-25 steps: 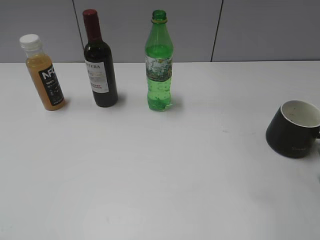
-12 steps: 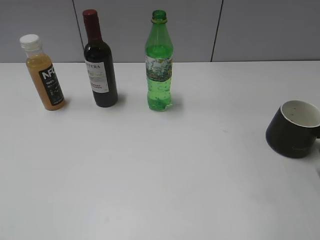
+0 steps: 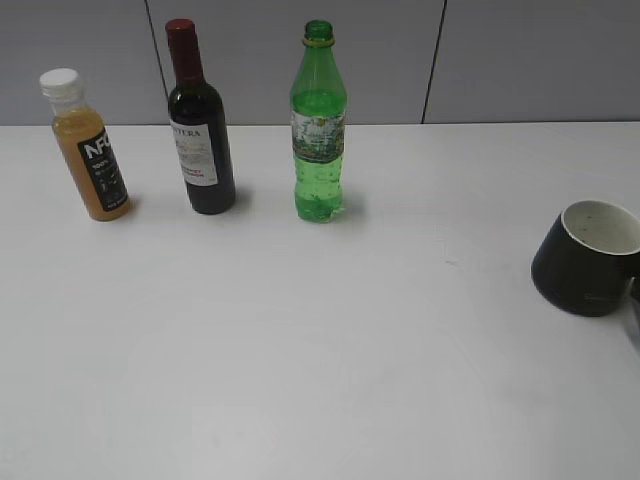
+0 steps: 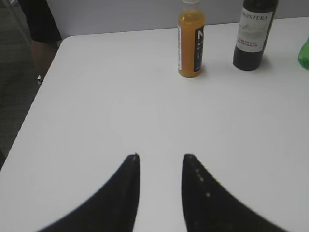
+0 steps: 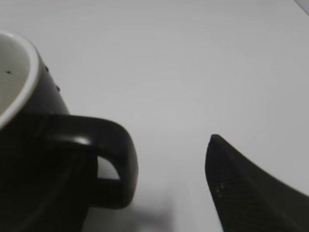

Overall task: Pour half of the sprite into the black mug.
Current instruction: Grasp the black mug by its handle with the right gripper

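The sprite [image 3: 318, 130] is a green bottle with no cap, standing upright at the back middle of the table; a green sliver of it shows at the right edge of the left wrist view [image 4: 304, 52]. The black mug [image 3: 586, 259] sits at the far right, standing upright, white inside. In the right wrist view the mug [image 5: 29, 145] fills the left, its loop handle pointing toward my right gripper [image 5: 164, 164]. That gripper is open; one finger shows to the right of the handle, the other is hidden. My left gripper [image 4: 160, 157] is open and empty over bare table.
A dark red-capped wine bottle [image 3: 200, 130] and a white-capped orange juice bottle [image 3: 88, 150] stand left of the sprite; both also show in the left wrist view, the wine bottle [image 4: 254, 34] right of the juice bottle [image 4: 190, 43]. The table's left edge [image 4: 34, 104] is near the left gripper.
A dark part of the right gripper has come into the exterior view's right edge beside the mug's handle. The bottles and mug have not moved.
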You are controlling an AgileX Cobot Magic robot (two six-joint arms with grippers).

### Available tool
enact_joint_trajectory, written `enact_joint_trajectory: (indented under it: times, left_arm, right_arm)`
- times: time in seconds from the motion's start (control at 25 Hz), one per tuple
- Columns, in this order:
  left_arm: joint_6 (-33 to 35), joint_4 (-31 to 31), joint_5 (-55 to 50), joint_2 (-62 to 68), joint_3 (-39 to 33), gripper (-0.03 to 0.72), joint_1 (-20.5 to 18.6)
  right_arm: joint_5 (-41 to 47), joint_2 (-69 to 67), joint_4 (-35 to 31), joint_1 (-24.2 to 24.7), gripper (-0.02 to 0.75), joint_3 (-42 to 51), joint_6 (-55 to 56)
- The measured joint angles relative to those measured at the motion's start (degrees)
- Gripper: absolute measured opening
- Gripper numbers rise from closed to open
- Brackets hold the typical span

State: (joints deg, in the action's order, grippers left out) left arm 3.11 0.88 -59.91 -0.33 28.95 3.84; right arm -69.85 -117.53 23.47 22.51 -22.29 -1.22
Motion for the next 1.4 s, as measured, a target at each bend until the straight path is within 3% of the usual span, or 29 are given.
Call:
enact_joint_trajectory:
  times: [0.72,0.92,1.2,1.4]
  left_arm:
    - [0.0,0.0,0.0,0.0,0.0,0.237,0.0]
    - [0.0,0.0,0.0,0.0,0.0,0.237,0.0]
    - [0.0,0.0,0.0,0.0,0.0,0.237,0.0]
    - [0.0,0.0,0.0,0.0,0.0,0.237,0.0]
  right_arm:
    - [0.1,-1.3,1.9,0.0,0.498,-3.9,0.0]
    - [0.1,-1.3,3.0,0.0,0.384,-4.0,0.0]
    - [0.4,-1.3,6.7,0.0,0.05,-4.1,-0.4]
    - [0.3,-1.3,8.9,0.0,0.034,-4.1,1.2]
